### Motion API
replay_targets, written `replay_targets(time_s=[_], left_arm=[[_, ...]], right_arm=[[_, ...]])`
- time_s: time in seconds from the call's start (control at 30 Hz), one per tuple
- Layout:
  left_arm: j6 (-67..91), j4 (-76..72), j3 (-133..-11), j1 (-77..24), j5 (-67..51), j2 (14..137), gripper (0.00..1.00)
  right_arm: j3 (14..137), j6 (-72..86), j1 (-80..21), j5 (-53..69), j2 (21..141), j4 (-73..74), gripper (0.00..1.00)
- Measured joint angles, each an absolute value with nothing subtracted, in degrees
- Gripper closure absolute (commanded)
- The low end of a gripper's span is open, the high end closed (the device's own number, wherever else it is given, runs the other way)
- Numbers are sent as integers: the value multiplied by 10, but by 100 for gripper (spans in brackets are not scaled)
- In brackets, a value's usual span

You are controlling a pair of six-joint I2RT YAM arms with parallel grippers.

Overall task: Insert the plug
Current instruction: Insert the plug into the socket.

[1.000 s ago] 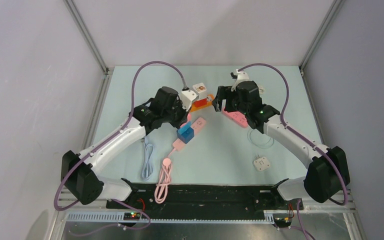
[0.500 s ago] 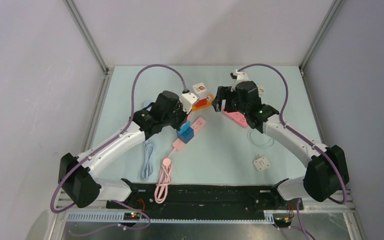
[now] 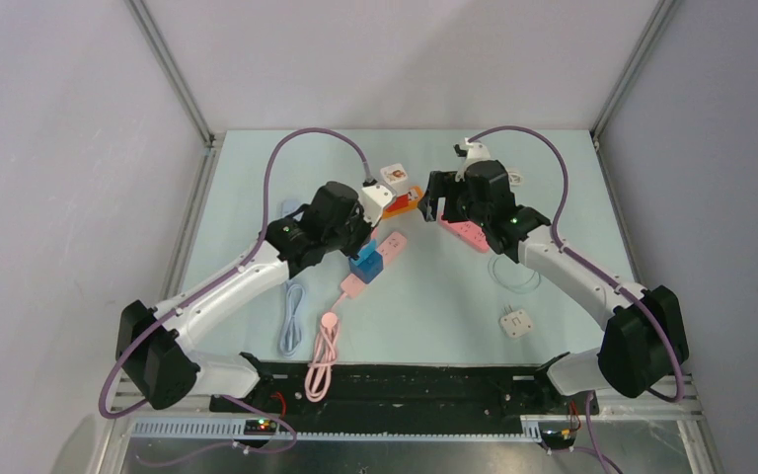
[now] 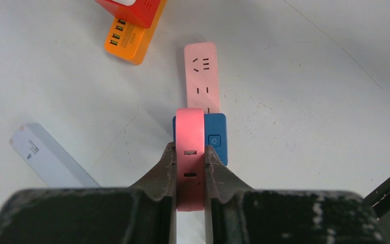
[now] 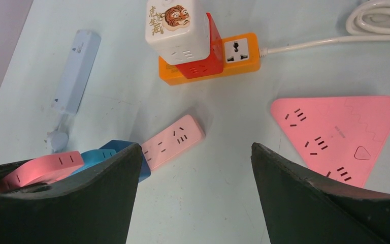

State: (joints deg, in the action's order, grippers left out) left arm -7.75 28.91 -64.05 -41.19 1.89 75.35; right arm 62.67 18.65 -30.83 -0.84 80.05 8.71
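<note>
My left gripper (image 4: pixel 190 150) is shut on a flat pink plug block (image 4: pixel 190 137) with two slots in its upper face. It hangs just over a blue adapter (image 4: pixel 216 140) that sits on the near end of a pink power strip (image 4: pixel 202 71). In the top view the left gripper (image 3: pixel 368 240) is over the blue adapter (image 3: pixel 366 265), and the plug's prongs are hidden. My right gripper (image 5: pixel 197 152) is open and empty above bare table, between the pink strip (image 5: pixel 175 140) and a pink triangular socket board (image 5: pixel 335 134).
An orange strip (image 5: pixel 238 53) carries a red cube and a white tiger-print cube (image 5: pixel 175 28) at the back. A light blue strip (image 5: pixel 76 71) lies left. A white adapter (image 3: pixel 517 323), a white cable loop (image 3: pixel 515 272) and coiled pink (image 3: pixel 324 346) and blue (image 3: pixel 291 316) cords lie nearer.
The left arm has hardly moved, with the pink plug block still gripped. The right arm has stayed put with its jaws wide.
</note>
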Motion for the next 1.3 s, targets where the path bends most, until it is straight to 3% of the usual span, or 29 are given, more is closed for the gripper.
replay_targets(time_s=[0.63,0.67,0.77,0.8,0.83,0.9,0.97,1.3], left_arm=[[-47,276,-636,-396,-8,761,100],[-46,276,-637,-396,-8,761,93],[-44,283,-645,-396,-6,764,52],[-42,284,-647,-396,-6,766,44],[-39,294,-647,-396,-6,769,28],[-36,321,-647,-396,-2,779,5],[-36,347,-652,-396,4,784,1],[-40,343,-749,-382,48,740,0]], right_arm=[[627,186,-308,-8,801,88,18],[627,186,-308,-8,801,89,18],[627,186,-308,-8,801,92,17],[627,186,-308,-8,801,92,17],[627,186,-308,-8,801,91,17],[627,187,-307,-8,801,91,16],[627,189,-306,-8,801,91,16],[627,196,-299,-8,800,87,16]])
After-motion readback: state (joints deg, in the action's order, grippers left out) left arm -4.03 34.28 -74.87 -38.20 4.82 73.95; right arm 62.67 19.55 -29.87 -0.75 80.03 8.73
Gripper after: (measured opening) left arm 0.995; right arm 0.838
